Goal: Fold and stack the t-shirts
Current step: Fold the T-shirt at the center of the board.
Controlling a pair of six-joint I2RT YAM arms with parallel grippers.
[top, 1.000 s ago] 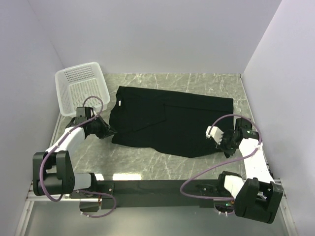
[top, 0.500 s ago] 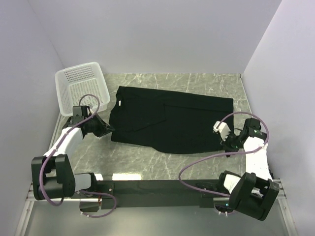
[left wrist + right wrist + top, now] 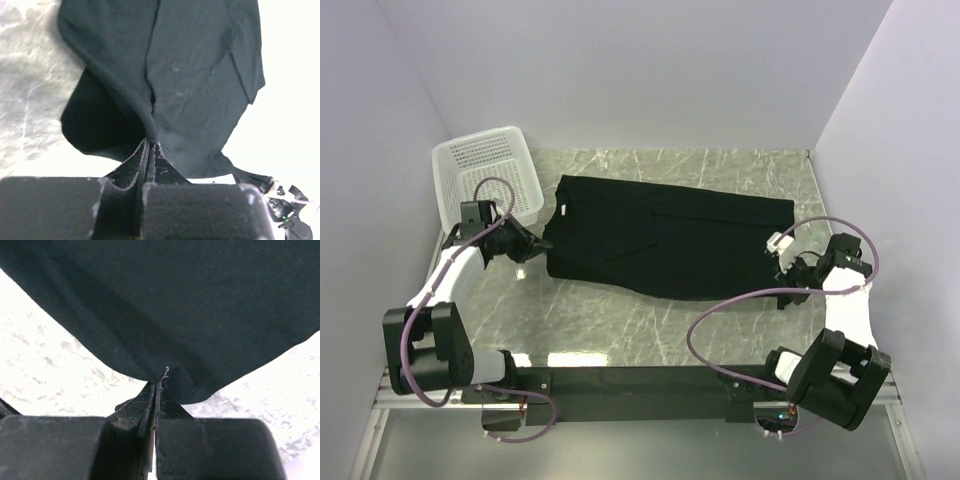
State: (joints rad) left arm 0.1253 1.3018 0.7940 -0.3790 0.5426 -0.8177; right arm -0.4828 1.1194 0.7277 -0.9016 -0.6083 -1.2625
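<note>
A black t-shirt [image 3: 670,240] lies partly folded across the marble table, stretched between my two grippers. My left gripper [image 3: 542,244] is shut on the shirt's near left edge; in the left wrist view [image 3: 150,144] the fabric [image 3: 195,75] bunches into the closed fingertips. My right gripper [image 3: 782,270] is shut on the shirt's near right corner; in the right wrist view [image 3: 159,382] the cloth [image 3: 175,300] hangs taut from the pinched tips, lifted a little off the table.
A white plastic basket [image 3: 485,178] stands at the back left, just behind my left arm. White walls close in the table on three sides. The marble tabletop [image 3: 650,325] shows bare in front of the shirt.
Both grippers have moved slightly away from the near edge, pulling the shirt's near edge back and taut. The right gripper turned mostly in place, and the left arm moved toward the basket.
</note>
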